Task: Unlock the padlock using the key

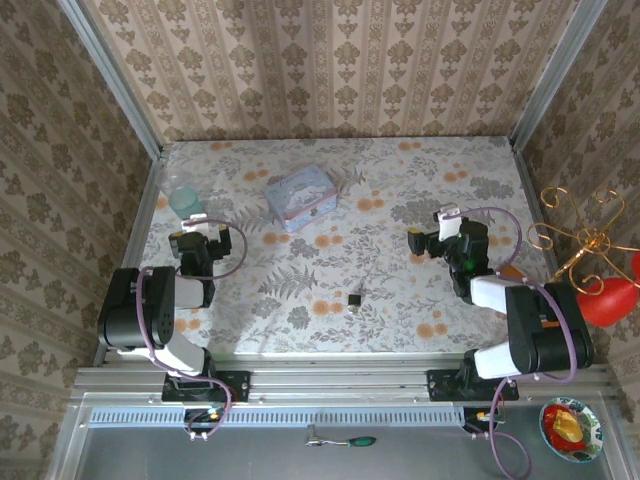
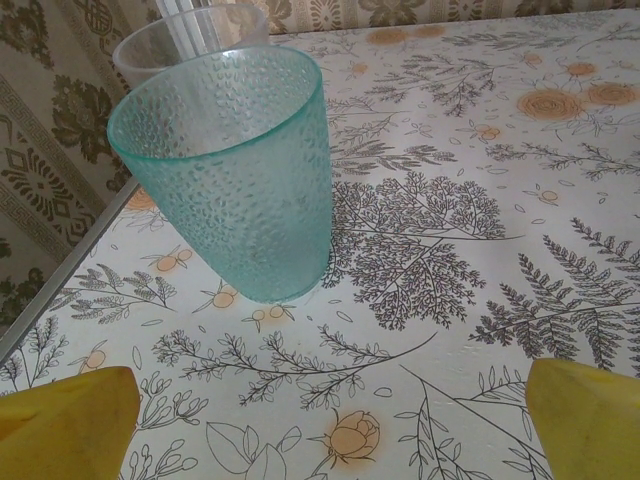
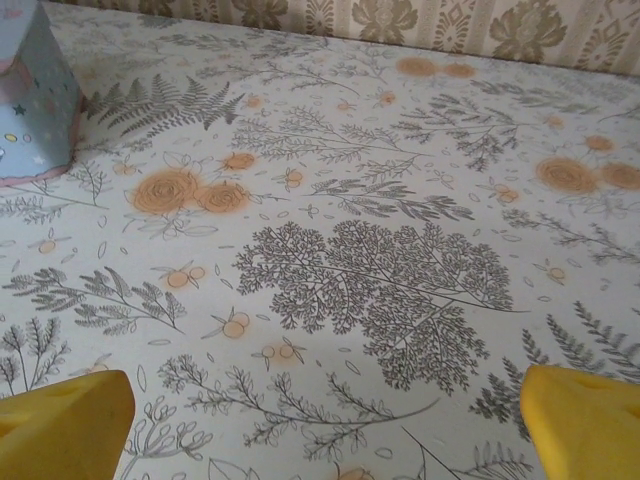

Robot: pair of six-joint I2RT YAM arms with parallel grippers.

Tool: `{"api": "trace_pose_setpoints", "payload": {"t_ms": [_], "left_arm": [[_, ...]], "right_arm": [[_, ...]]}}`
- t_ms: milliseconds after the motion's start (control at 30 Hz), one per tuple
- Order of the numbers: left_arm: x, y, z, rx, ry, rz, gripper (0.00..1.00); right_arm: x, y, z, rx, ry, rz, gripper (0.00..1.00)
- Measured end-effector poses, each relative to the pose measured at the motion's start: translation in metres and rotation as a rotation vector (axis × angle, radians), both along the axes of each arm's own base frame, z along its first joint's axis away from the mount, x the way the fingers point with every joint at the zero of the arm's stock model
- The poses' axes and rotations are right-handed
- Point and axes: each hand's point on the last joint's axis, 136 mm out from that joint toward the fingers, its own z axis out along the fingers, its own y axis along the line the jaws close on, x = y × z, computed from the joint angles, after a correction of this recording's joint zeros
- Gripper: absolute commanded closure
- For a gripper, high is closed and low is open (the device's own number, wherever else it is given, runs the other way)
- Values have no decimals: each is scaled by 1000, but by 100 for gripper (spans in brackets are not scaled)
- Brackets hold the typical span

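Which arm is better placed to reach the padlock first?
Right. The right gripper is open and lies nearer the padlock. The left gripper, also open, faces the green cup, away from the padlock.

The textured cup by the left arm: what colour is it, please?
The cup is teal, clearest in left wrist view.

Padlock (image 1: 353,299) before box (image 1: 302,196); cup (image 1: 184,200) far left
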Motion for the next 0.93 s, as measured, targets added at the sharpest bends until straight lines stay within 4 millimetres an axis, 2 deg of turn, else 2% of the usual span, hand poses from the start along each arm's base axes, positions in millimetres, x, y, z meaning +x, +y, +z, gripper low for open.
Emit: {"api": "trace_pose_setpoints", "payload": {"t_ms": [133,267,933], "left_arm": [[0,0,0,0,-2,0,0],[0,0,1,0,-3,0,0],[0,0,1,0,-3,0,0]], "right_arm": [[5,-11,-9,47,23,-46,0],[5,-14,-16,70,18,-62,0],[8,-22,-13,67,2,-131,0]]}}
